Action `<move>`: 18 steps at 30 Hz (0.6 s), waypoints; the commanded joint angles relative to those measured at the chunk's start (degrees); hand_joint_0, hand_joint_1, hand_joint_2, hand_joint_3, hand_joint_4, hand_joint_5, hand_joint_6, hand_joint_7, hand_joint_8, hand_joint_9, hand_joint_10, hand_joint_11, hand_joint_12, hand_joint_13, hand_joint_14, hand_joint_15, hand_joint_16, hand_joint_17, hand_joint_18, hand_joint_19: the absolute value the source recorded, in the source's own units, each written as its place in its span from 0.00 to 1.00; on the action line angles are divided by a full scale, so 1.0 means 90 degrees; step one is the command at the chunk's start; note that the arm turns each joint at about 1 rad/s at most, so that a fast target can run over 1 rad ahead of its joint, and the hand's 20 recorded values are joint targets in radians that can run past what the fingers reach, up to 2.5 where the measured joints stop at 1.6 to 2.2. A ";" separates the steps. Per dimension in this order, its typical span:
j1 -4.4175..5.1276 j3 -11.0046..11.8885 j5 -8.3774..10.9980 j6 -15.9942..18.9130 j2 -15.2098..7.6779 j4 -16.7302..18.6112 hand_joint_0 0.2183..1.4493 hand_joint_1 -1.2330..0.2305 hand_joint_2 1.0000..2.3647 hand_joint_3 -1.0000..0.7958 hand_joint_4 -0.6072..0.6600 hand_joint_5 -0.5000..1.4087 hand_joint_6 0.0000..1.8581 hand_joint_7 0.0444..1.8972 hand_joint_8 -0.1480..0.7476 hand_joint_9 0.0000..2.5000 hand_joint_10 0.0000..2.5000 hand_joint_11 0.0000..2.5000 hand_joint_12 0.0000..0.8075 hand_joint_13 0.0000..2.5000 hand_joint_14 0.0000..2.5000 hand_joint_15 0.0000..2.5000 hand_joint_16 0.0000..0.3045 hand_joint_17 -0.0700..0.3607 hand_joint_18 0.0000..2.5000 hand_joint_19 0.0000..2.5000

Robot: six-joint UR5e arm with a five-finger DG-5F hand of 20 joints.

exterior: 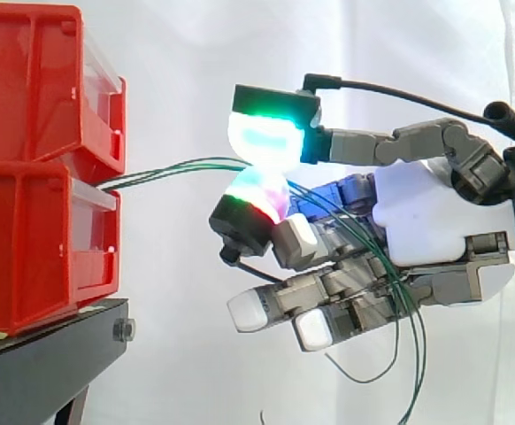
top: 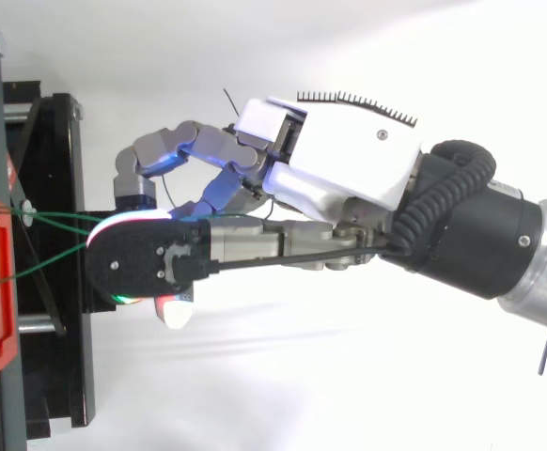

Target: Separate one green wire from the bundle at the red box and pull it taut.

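White curtain behind, red box sitting on the black stand. The green wires come out at the box's top front edge and run straight away from it to the hand. The hand is clamped on them: two glowing pads are pressed together with the strands between, not far out from the box. Past the pinch, the loose ends drape over the palm and dangle, further from the box.

I can't tell how many strands are actually in the pinch; more than one seems to leave the box. My take: make sure only one is trapped and let the rest drop. Then draw slowly away from the box, level with where the wire exits, squeezing firmly so it doesn't slip. Stop once the span goes straight, since yanking could shift the box on the stand.
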 commanded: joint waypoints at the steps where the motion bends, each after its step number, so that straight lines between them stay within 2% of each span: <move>1: 0.0000 0.0001 0.0000 0.0002 -0.0004 -0.0003 0.27 0.57 0.01 0.34 0.60 0.20 0.48 0.69 0.51 0.48 0.01 0.34 0.54 0.36 0.01 0.18 0.19 0.46 0.37 0.26; 15: 0.0000 0.0001 0.0000 0.0002 -0.0004 -0.0003 0.24 0.58 0.00 0.29 0.59 0.20 0.47 0.65 0.52 0.49 0.01 0.34 0.56 0.36 0.01 0.18 0.20 0.48 0.38 0.25; 18: 0.0000 0.0001 -0.0010 0.0002 -0.0004 0.0017 0.26 0.62 0.00 0.31 0.58 0.19 0.47 0.64 0.51 0.49 0.01 0.34 0.55 0.36 0.01 0.18 0.19 0.47 0.38 0.26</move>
